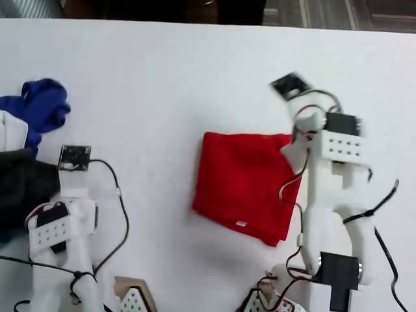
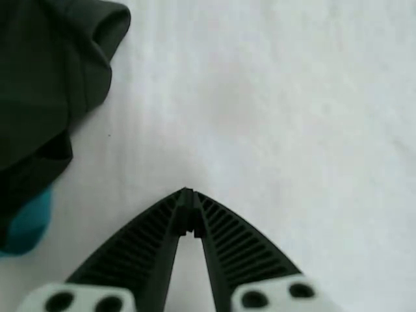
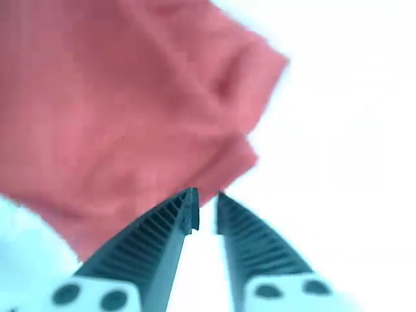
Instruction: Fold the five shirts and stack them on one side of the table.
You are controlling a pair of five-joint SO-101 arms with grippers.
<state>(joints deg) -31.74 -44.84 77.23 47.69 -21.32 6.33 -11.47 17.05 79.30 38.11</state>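
Observation:
A folded red shirt (image 1: 244, 185) lies in the middle of the table. My right gripper (image 3: 206, 198) sits at the shirt's right edge near its far corner, open by a narrow gap with nothing between the fingers; the red shirt (image 3: 130, 110) spreads just ahead of the tips. At the left edge is a pile of shirts: blue (image 1: 40, 104), white (image 1: 12, 130) and black (image 1: 26, 185). My left gripper (image 2: 187, 198) is shut and empty over bare table, with the black shirt (image 2: 45, 78) beside it and a teal piece (image 2: 26, 224) under that.
The left arm (image 1: 62, 227) stands at the front left and the right arm (image 1: 331, 195) at the front right, with cables trailing from both. Bare white table (image 1: 162, 78) stretches across the back and between the pile and the red shirt.

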